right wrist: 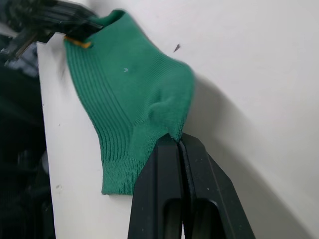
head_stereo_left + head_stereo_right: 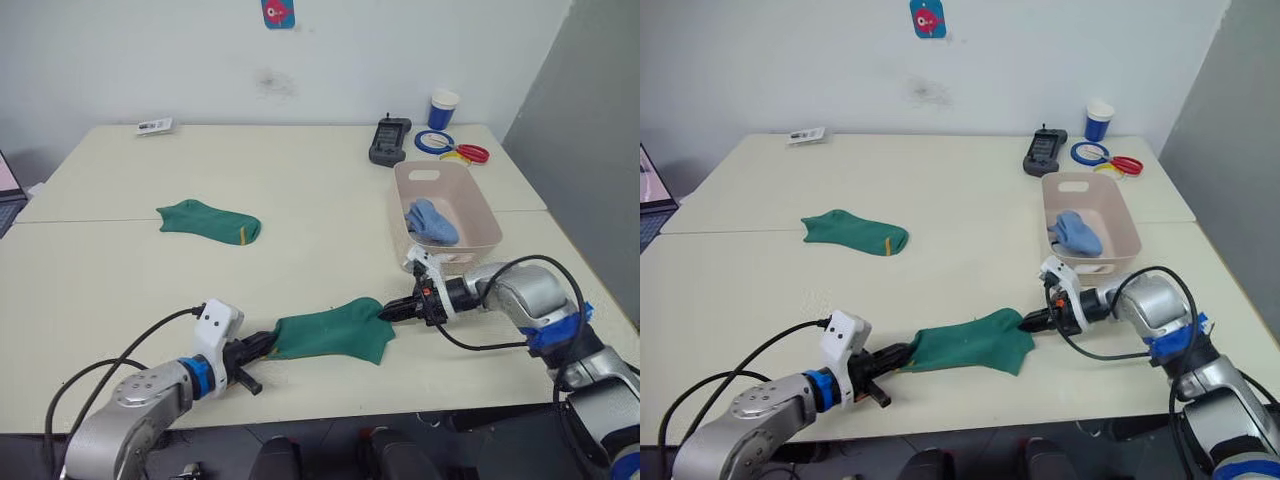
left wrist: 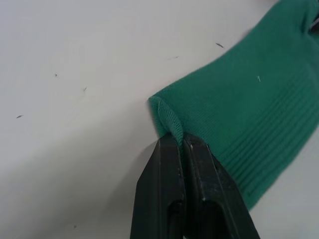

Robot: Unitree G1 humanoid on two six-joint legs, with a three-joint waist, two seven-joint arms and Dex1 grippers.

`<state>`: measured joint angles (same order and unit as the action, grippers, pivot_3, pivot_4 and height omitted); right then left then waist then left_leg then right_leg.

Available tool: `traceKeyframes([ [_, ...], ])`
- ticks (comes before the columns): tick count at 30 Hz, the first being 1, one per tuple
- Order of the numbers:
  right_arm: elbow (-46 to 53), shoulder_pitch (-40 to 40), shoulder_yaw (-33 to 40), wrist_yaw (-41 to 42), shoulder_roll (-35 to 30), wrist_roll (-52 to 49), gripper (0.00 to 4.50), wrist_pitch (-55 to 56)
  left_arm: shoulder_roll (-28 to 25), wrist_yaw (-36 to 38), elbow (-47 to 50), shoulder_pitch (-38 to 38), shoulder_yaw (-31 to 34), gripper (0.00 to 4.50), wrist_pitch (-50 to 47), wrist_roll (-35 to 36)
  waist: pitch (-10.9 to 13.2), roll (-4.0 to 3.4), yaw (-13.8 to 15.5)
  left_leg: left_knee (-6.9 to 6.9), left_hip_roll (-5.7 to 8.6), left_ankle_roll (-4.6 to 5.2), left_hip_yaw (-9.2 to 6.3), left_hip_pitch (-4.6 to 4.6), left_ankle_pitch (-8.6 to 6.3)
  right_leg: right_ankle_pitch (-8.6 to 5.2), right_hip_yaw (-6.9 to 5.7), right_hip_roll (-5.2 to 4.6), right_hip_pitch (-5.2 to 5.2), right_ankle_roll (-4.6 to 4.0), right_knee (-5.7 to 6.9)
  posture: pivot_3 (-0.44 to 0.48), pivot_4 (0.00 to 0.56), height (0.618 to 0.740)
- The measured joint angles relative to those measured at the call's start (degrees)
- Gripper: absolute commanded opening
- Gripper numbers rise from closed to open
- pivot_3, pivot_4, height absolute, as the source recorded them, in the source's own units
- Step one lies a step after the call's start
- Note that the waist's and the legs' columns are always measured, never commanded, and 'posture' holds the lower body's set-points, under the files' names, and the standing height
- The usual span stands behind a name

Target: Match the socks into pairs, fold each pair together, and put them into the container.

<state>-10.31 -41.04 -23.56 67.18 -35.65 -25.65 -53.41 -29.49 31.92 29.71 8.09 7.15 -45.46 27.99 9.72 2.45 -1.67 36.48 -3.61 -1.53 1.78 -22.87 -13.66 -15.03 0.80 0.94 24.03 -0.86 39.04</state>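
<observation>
A dark green sock (image 2: 335, 335) lies stretched along the table's front edge between my two grippers. My left gripper (image 2: 268, 342) is shut on its left end, and the left wrist view shows the fingers (image 3: 172, 164) pinching the sock's toe end. At the sock's right end, my right gripper (image 2: 385, 312) is shut on the fabric (image 1: 149, 109). A second dark green sock (image 2: 210, 220) with a small yellow mark lies flat farther back on the left. The pale pink container (image 2: 470, 195) stands at the right, with light blue socks (image 2: 432, 222) inside.
Behind the container are a black handheld device (image 2: 390, 138), a blue-and-white paper cup (image 2: 443, 108) and rings of coloured tape (image 2: 452, 150). A small card (image 2: 154, 126) lies at the far left edge. A seam (image 2: 300, 215) runs across the table.
</observation>
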Motion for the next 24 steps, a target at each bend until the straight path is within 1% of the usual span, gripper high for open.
traceKeyframes([
  [2, -2.49, -0.92, -1.48, 2.62, 0.01, 1.89, 0.01, 2.09, 1.3, -1.78, -0.17, -1.41, -0.62, 0.0, 0.04, -0.52, 0.0, 0.0, 0.06, 0.0, 0.01, 0.0, -0.01, -0.03, 0.0, 0.0, 0.0, 0.0, 0.01, 0.0, -0.01, 0.0, 0.15, 0.74],
  [3, -3.48, -1.09, -1.98, 3.54, 0.01, 2.58, 0.42, 3.22, 1.74, -2.47, -0.49, -2.2, -0.7, 0.0, 0.6, -0.94, 0.0, 0.0, 0.06, 0.01, 0.01, 0.0, 0.0, -0.02, 0.0, 0.0, 0.01, 0.0, 0.01, 0.0, -0.02, 0.0, 0.15, 0.74],
  [5, -4.88, -1.11, -2.23, 4.33, 0.26, 4.11, 0.95, 4.85, 1.73, -2.74, -0.98, -3.34, -0.72, 0.47, 1.72, -1.65, 0.0, 0.0, 0.05, 0.02, 0.01, 0.0, 0.0, -0.02, 0.0, 0.01, 0.03, 0.0, 0.01, -0.01, -0.01, 0.0, 0.15, 0.74],
  [6, -5.55, -1.12, -2.21, 4.7, 0.27, 4.28, 1.38, 5.38, 1.64, -2.53, -1.08, -3.6, -0.72, 0.72, 2.18, -1.69, 0.0, 0.0, 0.04, 0.01, 0.01, 0.0, 0.0, -0.02, 0.0, 0.01, 0.02, 0.0, 0.01, -0.01, -0.01, 0.0, 0.15, 0.74],
  [8, -5.51, -1.09, -1.84, 5.44, 0.19, 4.22, 2.07, 5.6, 1.3, -1.91, -1.1, -3.68, -0.71, 1.32, 2.26, -1.47, 0.0, 0.0, -0.13, 0.01, -0.01, 0.0, -0.02, 0.01, 0.0, 0.01, 0.06, 0.0, 0.01, -0.01, 0.01, 0.0, 0.15, 0.74],
  [9, -4.6, -0.81, -1.3, 5.13, -0.16, 4.34, 2.49, 5.74, 0.57, -1.12, -1.08, -3.52, -0.7, 1.66, 2.26, -1.24, 0.0, 0.0, -0.16, 0.01, -0.01, 0.0, -0.03, 0.0, 0.0, 0.01, 0.04, 0.0, 0.02, -0.01, 0.03, 0.0, 0.15, 0.74],
  [11, -1.37, 0.62, 0.46, 4.14, -1.62, 4.82, 3.08, 7.45, -1.43, 0.01, -1.15, -2.2, -0.08, 2.26, 2.37, -1.28, 0.02, -0.03, -0.13, 0.0, -0.03, 0.0, -0.05, 0.01, 0.0, 0.0, 0.01, 0.01, 0.03, -0.01, 0.03, 0.0, 0.15, 0.74],
  [12, 0.27, 1.74, 1.65, 3.72, -2.54, 5.07, 3.09, 9.07, -2.63, 0.35, -1.35, -1.48, 0.22, 2.5, 2.82, -1.58, 0.02, -0.03, -0.07, 0.0, -0.03, 0.0, -0.06, 0.0, 0.0, 0.0, -0.01, 0.01, 0.02, -0.01, 0.02, 0.0, 0.15, 0.74],
  [13, 2.97, 4.03, 3.28, 3.6, -4.04, 6.07, 3.09, 13.07, -3.98, 1.19, -2.34, -0.53, 1.17, 2.9, 4.25, -2.01, 0.02, -0.03, 0.0, -0.01, -0.02, 0.0, -0.04, 0.0, 0.0, -0.01, 0.0, 0.0, 0.03, -0.01, 0.0, 0.0, 0.15, 0.74],
  [15, 6.65, 7.85, 5.79, 3.62, -5.59, 6.75, 3.09, 19.38, -4.96, 2.3, -3.83, 0.82, 4.34, 3.47, 5.93, -1.94, 0.02, -0.02, 0.04, -0.01, -0.02, 0.0, -0.02, -0.01, 0.0, -0.01, 0.0, 0.0, 0.03, -0.01, -0.02, 0.0, 0.15, 0.74],
  [17, 11.25, 12.07, 7.56, 3.77, -5.9, 6.99, 3.09, 25.71, -7.14, 5.91, -4.66, 2.64, 7.23, 3.47, 9.51, -1.58, 0.02, -0.02, -0.06, -0.01, -0.04, -0.01, -0.01, 0.02, 0.0, -0.01, 0.03, 0.0, 0.03, -0.01, -0.02, 0.0, 0.15, 0.74],
  [20, 17.59, 18.69, 7.56, 4.98, -6.64, 9.58, 3.09, 37.2, -12.03, 15.54, -6.11, 6.41, 8.74, 3.47, 22.77, -3.9, 0.06, -0.08, -0.05, -0.04, -0.03, -0.02, 0.05, 0.07, 0.0, -0.02, 0.01, -0.02, 0.02, -0.03, -0.03, 0.0, 0.15, 0.74],
  [22, 19.29, 21.53, 6.17, 5.31, -6.32, 12.42, 3.09, 45.46, -14.54, 21.62, -8.88, 7.33, 8.52, 3.47, 31.46, -6.08, 0.06, -0.09, -0.02, -0.05, -0.03, -0.02, 0.09, 0.1, 0.0, -0.02, 0.01, -0.03, 0.0, -0.04, -0.03, 0.0, 0.15, 0.74],
  [24, 18.7, 22.79, 3.9, 4.83, -5.02, 16.53, 3.09, 53.19, -16.31, 26.3, -12.38, 6.41, 7.29, 3.47, 38.81, -8.32, 0.07, -0.11, -0.04, -0.05, -0.03, -0.02, 0.13, 0.12, 0.0, -0.02, 0.03, -0.02, 0.01, -0.04, -0.02, 0.0, 0.15, 0.74],
])
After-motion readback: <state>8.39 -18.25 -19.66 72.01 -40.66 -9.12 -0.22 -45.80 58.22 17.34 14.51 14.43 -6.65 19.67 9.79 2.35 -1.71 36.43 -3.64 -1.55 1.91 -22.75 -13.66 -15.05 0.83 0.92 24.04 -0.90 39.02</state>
